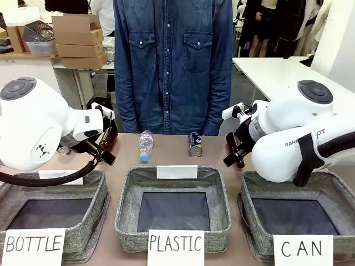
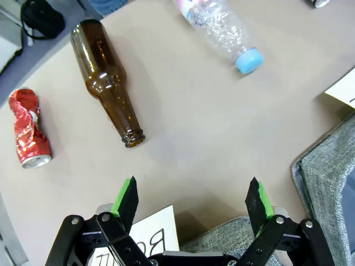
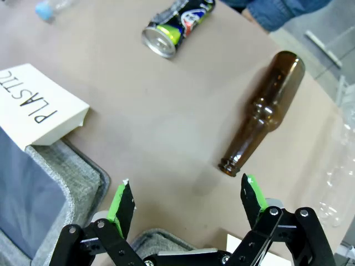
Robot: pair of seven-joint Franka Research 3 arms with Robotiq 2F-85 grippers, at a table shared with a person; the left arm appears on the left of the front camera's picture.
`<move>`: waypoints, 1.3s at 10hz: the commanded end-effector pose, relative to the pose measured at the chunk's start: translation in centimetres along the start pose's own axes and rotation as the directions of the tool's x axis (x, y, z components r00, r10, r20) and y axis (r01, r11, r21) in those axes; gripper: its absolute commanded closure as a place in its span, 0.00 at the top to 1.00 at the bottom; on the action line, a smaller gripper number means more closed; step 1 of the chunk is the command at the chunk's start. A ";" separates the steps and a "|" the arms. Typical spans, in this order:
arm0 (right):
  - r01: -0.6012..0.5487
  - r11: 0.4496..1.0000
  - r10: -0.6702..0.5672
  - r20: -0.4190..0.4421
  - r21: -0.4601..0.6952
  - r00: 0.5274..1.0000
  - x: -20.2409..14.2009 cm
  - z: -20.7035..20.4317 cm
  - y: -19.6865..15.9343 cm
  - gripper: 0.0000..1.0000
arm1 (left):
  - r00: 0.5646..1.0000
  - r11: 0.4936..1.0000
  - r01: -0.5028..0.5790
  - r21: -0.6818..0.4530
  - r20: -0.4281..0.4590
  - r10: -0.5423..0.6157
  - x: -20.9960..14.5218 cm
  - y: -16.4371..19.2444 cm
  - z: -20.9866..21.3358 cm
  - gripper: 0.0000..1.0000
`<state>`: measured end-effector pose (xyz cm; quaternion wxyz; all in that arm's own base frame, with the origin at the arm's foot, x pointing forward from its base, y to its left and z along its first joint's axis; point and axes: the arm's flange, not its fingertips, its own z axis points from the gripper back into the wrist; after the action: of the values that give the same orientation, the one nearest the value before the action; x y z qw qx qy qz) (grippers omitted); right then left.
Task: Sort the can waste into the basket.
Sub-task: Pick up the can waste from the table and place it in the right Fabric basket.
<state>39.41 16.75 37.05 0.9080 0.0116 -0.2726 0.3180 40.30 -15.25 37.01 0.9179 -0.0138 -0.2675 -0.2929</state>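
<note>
On table: two cans, three baskets

You had three grey baskets: the basket signed BOTTLE, the basket signed PLASTIC and the basket signed CAN. You had two cans, a crushed red can and a dark can. There were two brown glass bottles, a first brown bottle and a second brown bottle. You had two clear plastic bottles, a blue-capped bottle and a faint clear bottle.
</note>
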 end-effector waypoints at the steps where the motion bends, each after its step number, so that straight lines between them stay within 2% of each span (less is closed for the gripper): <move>1: 0.039 0.998 -0.039 -0.011 0.056 0.999 0.4 2.6 0.3 1.00 | 0.997 0.999 -0.021 -0.045 -0.072 0.018 0.0 0.0 3.2 1.00; 2: 0.073 0.995 -0.075 0.016 0.070 0.997 0.6 6.5 0.4 1.00 | 0.999 0.999 -0.021 -0.044 -0.050 0.019 -0.4 -0.1 7.5 1.00; 3: 0.062 0.998 -0.063 0.097 0.016 0.993 0.1 11.5 0.6 1.00 | 0.998 0.999 0.032 -0.044 0.051 -0.030 -1.5 -0.6 12.4 1.00; 4: 0.016 0.999 -0.020 0.154 0.030 0.988 -0.6 15.3 1.6 1.00 | 0.988 0.995 0.083 -0.046 0.135 -0.076 -2.7 -1.5 15.9 1.00; 5: -0.025 1.000 0.023 0.188 0.005 0.982 -1.6 18.0 2.9 1.00 | 0.973 0.990 0.138 -0.038 0.192 -0.128 -3.9 -2.7 18.1 1.00; 6: -0.042 0.994 0.061 0.200 -0.096 0.978 -2.7 19.5 4.4 1.00 | 0.963 0.981 0.193 0.020 0.190 -0.193 -4.7 -3.8 18.2 1.00; 7: 0.012 1.000 -0.013 0.155 0.003 0.988 3.0 14.9 0.9 1.00 | 0.990 0.997 0.074 -0.012 0.125 -0.072 2.6 -1.2 16.0 1.00; 8: 0.012 1.000 -0.013 0.155 0.003 0.988 3.0 14.9 0.9 1.00 | 0.990 0.997 0.074 -0.012 0.125 -0.072 2.6 -1.2 16.0 1.00; 9: -0.025 0.999 0.032 0.203 -0.036 0.979 2.6 20.1 2.2 1.00 | 0.975 0.991 0.132 0.007 0.180 -0.131 2.2 -2.2 20.5 1.00; 10: 0.004 0.993 -0.031 0.231 0.116 0.973 1.9 19.9 2.0 1.00 | 0.972 0.943 0.167 -0.288 0.207 -0.109 2.2 -1.8 20.4 1.00; 11: 0.089 0.925 -0.194 0.257 0.370 0.947 0.0 22.1 0.8 1.00 | 0.970 0.859 0.140 -0.493 0.243 -0.018 1.1 0.0 21.8 1.00; 12: 0.185 0.790 -0.396 0.256 0.585 0.882 -2.3 24.2 -1.1 1.00 | 0.956 0.676 0.127 -0.726 0.272 0.112 -0.9 2.9 23.0 1.00; 13: 0.241 0.669 -0.564 0.269 0.703 0.781 -4.6 25.4 -3.0 1.00 | 0.920 0.585 0.061 -0.809 0.273 0.281 -3.1 5.6 23.5 1.00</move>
<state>28.84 11.22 58.36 0.8516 0.2841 -0.3568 0.2585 30.58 -9.63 56.62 0.8051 -0.3171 -0.3278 -0.3793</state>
